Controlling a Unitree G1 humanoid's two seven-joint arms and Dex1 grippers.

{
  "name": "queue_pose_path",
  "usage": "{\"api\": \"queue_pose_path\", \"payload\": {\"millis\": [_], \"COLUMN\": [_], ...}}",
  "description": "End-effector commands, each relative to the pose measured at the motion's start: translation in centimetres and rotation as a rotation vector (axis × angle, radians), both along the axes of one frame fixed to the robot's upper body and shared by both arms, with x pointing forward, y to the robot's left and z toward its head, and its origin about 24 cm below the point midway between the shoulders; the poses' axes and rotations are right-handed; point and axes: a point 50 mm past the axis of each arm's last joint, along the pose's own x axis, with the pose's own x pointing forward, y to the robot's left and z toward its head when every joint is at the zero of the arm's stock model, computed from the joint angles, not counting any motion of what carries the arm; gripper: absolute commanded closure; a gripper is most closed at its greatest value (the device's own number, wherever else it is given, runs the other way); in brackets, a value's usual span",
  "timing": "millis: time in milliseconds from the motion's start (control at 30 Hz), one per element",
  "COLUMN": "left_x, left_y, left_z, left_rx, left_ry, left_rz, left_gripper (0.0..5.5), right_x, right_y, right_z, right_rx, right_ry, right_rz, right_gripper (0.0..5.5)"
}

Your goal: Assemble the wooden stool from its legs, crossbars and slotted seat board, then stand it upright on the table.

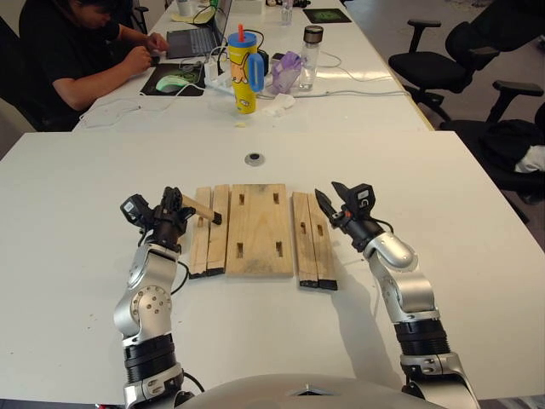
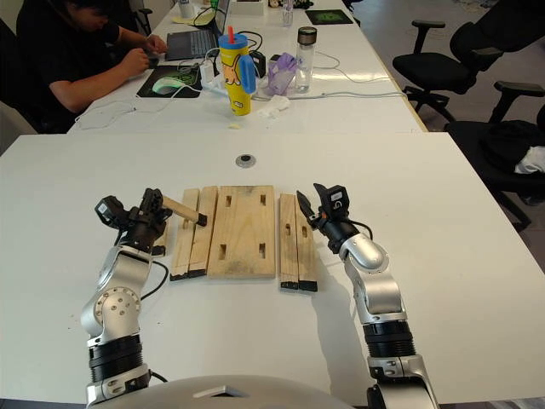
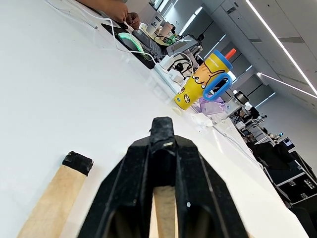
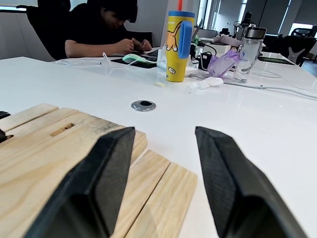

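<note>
- Bright, even light from ceiling strips [image 3: 282, 29], upper right of the left wrist view.
- White table [image 1: 77, 213] shines pale; a soft sheen in the right wrist view's right half.

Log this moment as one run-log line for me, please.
left pincer: shut on crossbar, over left legs | right pincer: open, by right legs | seat board: flat, between leg pairs | assembly: not begun
</note>
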Motion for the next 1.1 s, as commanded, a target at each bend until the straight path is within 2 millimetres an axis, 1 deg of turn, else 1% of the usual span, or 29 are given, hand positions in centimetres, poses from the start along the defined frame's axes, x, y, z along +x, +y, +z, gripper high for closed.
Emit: {"api": "queue_pose_path", "payload": {"millis": [33,267,367,567,633,767,900,1000,1100], "left_x": [0.2,1.0,0.9,0.3,0.0,-0.8,-1.6,-1.9,-2.3], "left_y": [0.0,0.1,0.1,-0.3,-0.6,-1.5,-1.1,-0.9,-0.7], "left_z": [-0.5,-0.1,-0.4,-1.6,-1.7,-2.2,-3.3,-3.8,-4.4], "left_rx": [0.032,0.062,0.084,0.241,0.274,0.405,0.506,0.618,0.682], "left_ry": [0.032,0.021,0.049,0.166,0.199,0.271,0.352,0.371,0.391], "left_rz": [-0.004,-0.002,-0.008,-0.060,-0.080,-0.136,-0.148,-0.181,-0.205], "left_gripper": [5.07,5.07,5.07,5.07,5.07,5.07,5.07,5.07,5.07], "right_x": [-0.2,-0.1,-0.2,-0.4,-0.5,-0.8,-1.0,-1.2,-1.3], "right_y": [0.3,0.7,0.7,0.9,0.9,1.1,1.3,1.3,1.4], "right_z": [-0.1,-0.1,-0.1,-0.3,-0.4,-0.6,-0.7,-0.8,-0.9], "right_rx": [0.003,-0.001,-0.002,-0.010,-0.015,-0.035,-0.053,-0.074,-0.089], "right_ry": [0.010,0.008,0.010,0.019,0.023,0.035,0.041,0.049,0.056], "right_rz": [0.007,0.018,0.019,0.024,0.024,0.025,0.032,0.023,0.017], "right_gripper": [3.25,3.25,3.25,3.25,3.25,3.25,3.25,3.25,3.25]}}
